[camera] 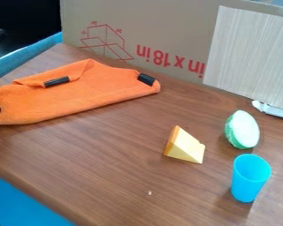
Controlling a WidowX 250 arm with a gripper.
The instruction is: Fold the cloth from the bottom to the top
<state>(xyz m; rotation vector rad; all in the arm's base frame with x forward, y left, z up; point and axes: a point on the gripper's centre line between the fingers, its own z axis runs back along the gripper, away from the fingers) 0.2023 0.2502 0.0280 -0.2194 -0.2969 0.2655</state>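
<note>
Orange fabric cloth [102, 88]: location, far-left part of the brown wood-grained worktop [120, 154], the largest surface I see. Next in size, a tan cardboard sheet [167, 26] with red line drawing and lettering, upright along the worktop's back edge. The cloth itself lies low and spread out, a flap turned over along its far edge; its left end runs out of view. A pale panel with fine streaks [250, 53] stands in front of the cardboard at right. Bright blue surface [23, 205] beyond the worktop's near-left edge.

Smaller items, right half: a blue plastic cup [248, 183], upright, mouth up, nearest me; a green-rimmed half-round piece with a white face [245, 129], behind the cup; a yellow wedge with an orange side [186, 148], left of both. All three apart. Smallest noted: black strips on the cloth, one by the flap [56, 81], one near its right end [147, 79].

Pincer: I cannot tell its opening, nor whether it has hold of anything.
</note>
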